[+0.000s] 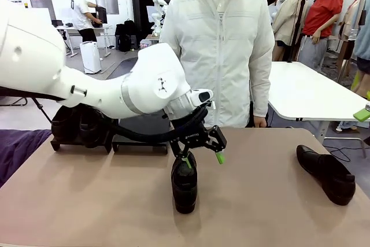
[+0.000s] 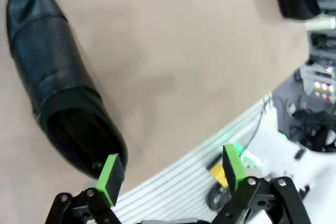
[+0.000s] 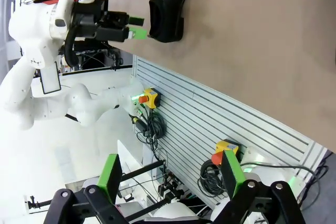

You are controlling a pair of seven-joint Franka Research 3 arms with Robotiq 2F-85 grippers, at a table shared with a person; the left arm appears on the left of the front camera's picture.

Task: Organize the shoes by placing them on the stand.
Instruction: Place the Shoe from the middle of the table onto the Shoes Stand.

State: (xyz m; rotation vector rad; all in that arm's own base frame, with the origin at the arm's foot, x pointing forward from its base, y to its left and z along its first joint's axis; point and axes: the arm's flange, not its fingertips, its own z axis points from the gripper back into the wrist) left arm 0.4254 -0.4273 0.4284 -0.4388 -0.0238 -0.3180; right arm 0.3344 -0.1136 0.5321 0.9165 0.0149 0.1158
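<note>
Left jaws: apart, nothing clamped; low at the heel end of the centre shoe (image 1: pixel 184 186). One green pad (image 2: pixel 111 174) at the heel rim, other pad (image 2: pixel 234 165) off to the side over bare tabletop (image 1: pixel 260 201).
Right jaws: apart and empty, right-arm pad (image 3: pixel 111 174) well away from every shoe.
Centre shoe: upright on its sole mid-tabletop, toe toward the person, heel opening toward the robot.
Right shoe (image 1: pixel 327 174): near the right edge of the tabletop, set at an angle, well apart from the stand.
Stand: left platform (image 1: pixel 58 144) at the far left, holding two shoes (image 1: pixel 78 124) side by side. Second platform (image 1: pixel 140 146) just beside it, bare.
Step in hand: judged as the approach for a grasp on the third shoe; two of four placed.
Next move: shift sideways to bring the heel wall between the pads, close firmly, lift clear, carry toward the bare platform, set down level. Glossy leather likely to slip under a shallow pinch.
</note>
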